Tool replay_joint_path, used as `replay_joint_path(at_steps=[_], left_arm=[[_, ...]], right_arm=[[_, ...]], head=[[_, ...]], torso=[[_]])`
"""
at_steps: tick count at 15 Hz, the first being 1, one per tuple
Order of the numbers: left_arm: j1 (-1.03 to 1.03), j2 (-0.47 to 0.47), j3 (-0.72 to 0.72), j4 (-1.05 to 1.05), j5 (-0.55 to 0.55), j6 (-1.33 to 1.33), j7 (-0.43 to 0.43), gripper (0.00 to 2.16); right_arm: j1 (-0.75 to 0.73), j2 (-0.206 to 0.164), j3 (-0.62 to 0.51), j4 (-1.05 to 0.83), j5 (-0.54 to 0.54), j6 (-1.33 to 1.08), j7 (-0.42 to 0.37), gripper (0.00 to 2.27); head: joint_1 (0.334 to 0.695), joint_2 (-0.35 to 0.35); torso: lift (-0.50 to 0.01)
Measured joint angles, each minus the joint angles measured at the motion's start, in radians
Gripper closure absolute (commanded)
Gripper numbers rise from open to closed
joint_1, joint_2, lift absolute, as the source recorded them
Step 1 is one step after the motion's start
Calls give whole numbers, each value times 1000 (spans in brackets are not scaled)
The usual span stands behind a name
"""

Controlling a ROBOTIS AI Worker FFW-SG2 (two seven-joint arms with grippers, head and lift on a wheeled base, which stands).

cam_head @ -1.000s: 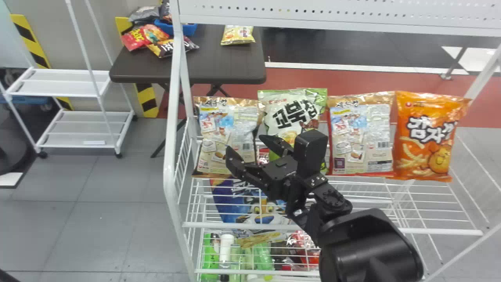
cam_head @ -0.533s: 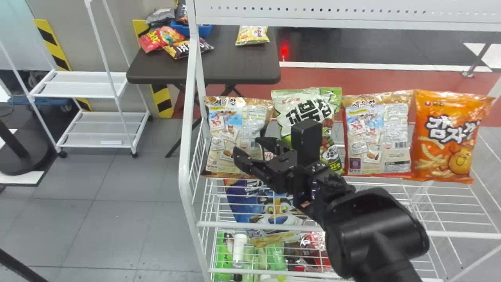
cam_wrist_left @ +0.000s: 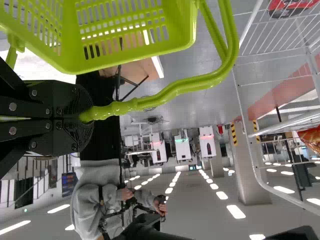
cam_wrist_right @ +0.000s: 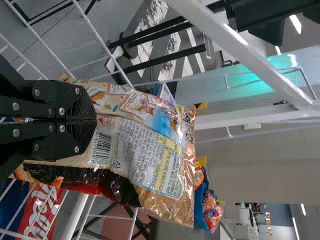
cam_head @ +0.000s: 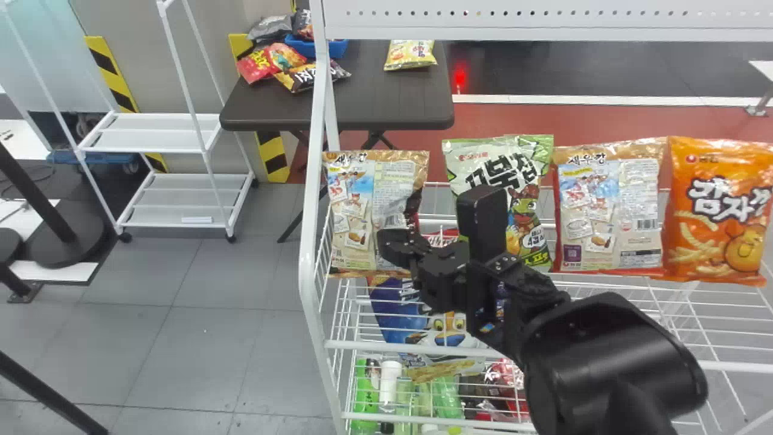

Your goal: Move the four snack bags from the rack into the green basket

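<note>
First pick under way: black right hand [cam_wrist_right: 94, 120] pinches the beige-and-gold foil snack bag [cam_head: 356, 241] at the white wire rack's [cam_head: 308, 241] left edge; next, lift clear toward lime-green plastic basket [cam_wrist_left: 176, 44], handle clamped in black left hand [cam_wrist_left: 91, 118].

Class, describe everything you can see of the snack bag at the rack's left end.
The snack bag is tan and glossy, apparently thin film, creased, with small pictures, a pale text panel, a barcode and a dark-and-red side. It stands upright in the white rack, near the end post; the right gripper pinches it.
</note>
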Motion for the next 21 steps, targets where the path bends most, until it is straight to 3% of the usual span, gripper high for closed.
replay_joint_path(at_steps=[5, 9, 11, 15, 21], left_arm=[[10, 1, 2, -12, 0, 0, -11, 2132], [14, 0, 2, -14, 1, -10, -9, 2132], [13, -2, 6, -11, 2, -26, -3, 2132], [9, -9, 27, -1, 5, -46, 6, 2132], [12, -17, 68, 5, 32, -90, 9, 2132]], right_arm=[[187, -10, -9, -278, 61, 48, -12, 2236], [436, -97, -82, -541, 79, 13, -36, 2236], [605, -121, -163, -657, 73, -83, -19, 2236], [949, -118, -350, -790, 32, -380, 51, 2236], [1066, -113, -472, -708, -26, -272, 113, 2236]], head=[[695, 43], [695, -65], [695, -169], [695, -340], [695, -350]], torso=[[0], [0], [0], [0], [0]])
